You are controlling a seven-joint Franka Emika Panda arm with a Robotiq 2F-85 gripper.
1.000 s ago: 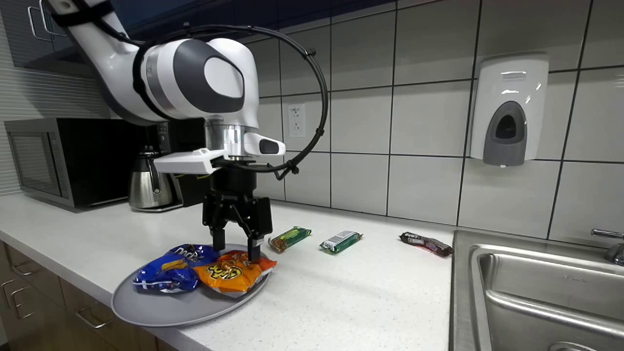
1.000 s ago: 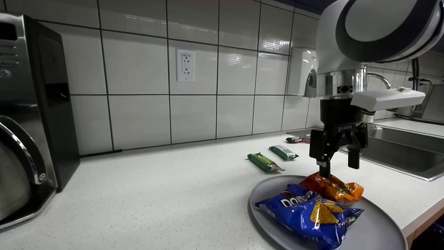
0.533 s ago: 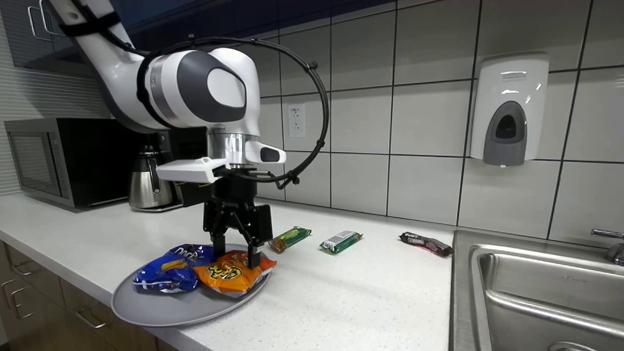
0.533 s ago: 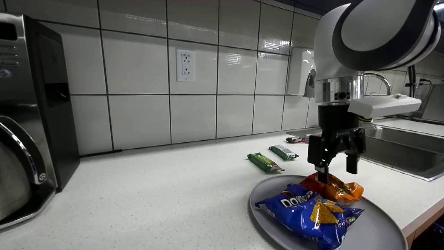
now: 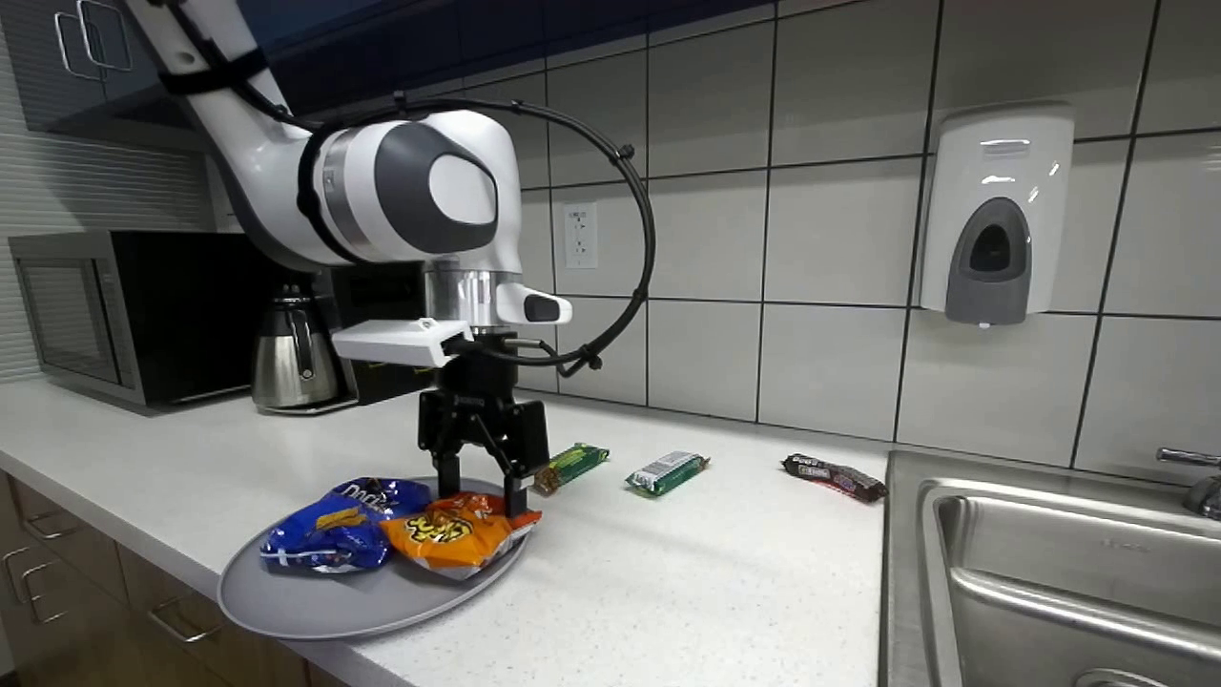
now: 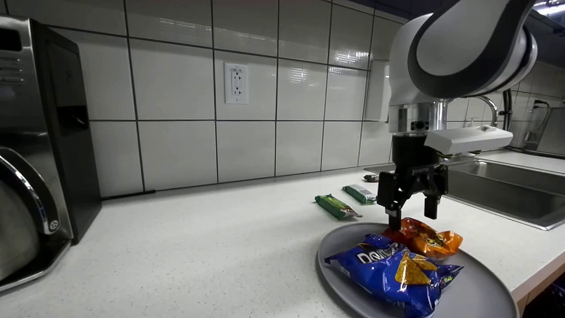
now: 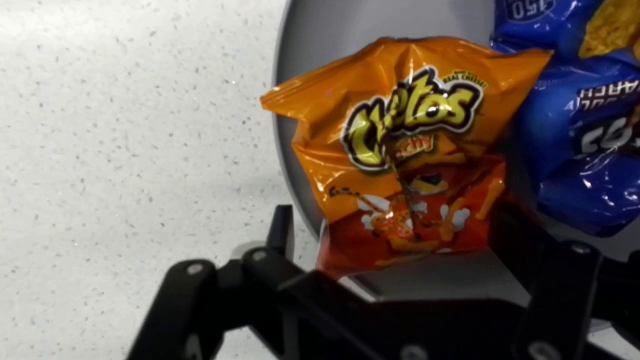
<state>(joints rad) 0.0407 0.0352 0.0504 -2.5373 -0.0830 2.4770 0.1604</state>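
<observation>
Cheetos bag (image 5: 444, 546): resting on the gray plate (image 5: 324, 606), whose rim is reaching the front edge of the worktop (image 5: 687, 592); overhang uncertain. Going left to right in an exterior view: Doritos bag (image 5: 339, 525) is lying on the plate, one Cheetos corner apparently touching it in the wrist view. Pincer (image 5: 482, 504) is standing spread wide, gripping nothing, straddling the Cheetos bag's red end facing the back edge; contact uncertain. Judging handling: light, soft, slick film, probably over crushable contents, so that red end is looking like the better hold, pinching gently across it. Farther right, a green bar (image 5: 577, 464) and a green-and-white bar (image 5: 668, 472) are lying toward the back edge, then a dark bar (image 5: 835, 477) just beside the sink (image 5: 906, 572). Side room is seeming tight toward the Doritos bag, wider across the worktop toward the sink edge.
</observation>
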